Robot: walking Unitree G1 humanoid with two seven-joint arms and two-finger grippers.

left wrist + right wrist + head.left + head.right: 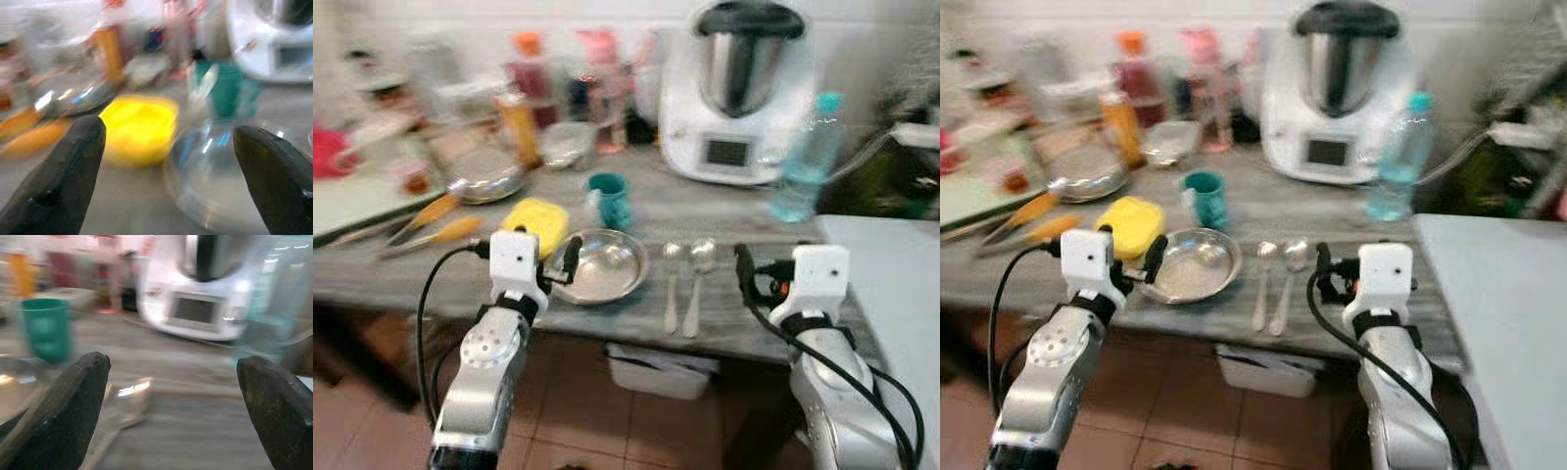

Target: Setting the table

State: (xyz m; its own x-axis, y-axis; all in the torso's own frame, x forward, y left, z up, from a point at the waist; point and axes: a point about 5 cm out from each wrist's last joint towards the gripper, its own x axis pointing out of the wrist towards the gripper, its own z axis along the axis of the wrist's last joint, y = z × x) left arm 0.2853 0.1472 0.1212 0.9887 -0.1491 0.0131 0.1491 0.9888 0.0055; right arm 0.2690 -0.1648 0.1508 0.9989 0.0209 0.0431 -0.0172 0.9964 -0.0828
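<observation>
Nearest the robot, both arms are raised at the counter's front edge, fingers spread and empty. The left gripper [558, 262] hovers at the near rim of a steel bowl [600, 264], just ahead and slightly right, making this the closer arm. The right gripper [759, 279] sits right of two spoons [687, 284], lying handles toward the robot. Farther back stand a yellow sponge [535, 217], teal cup [610, 199], water bottle [805, 162] and white food processor [736, 88]. No writing is legible.
</observation>
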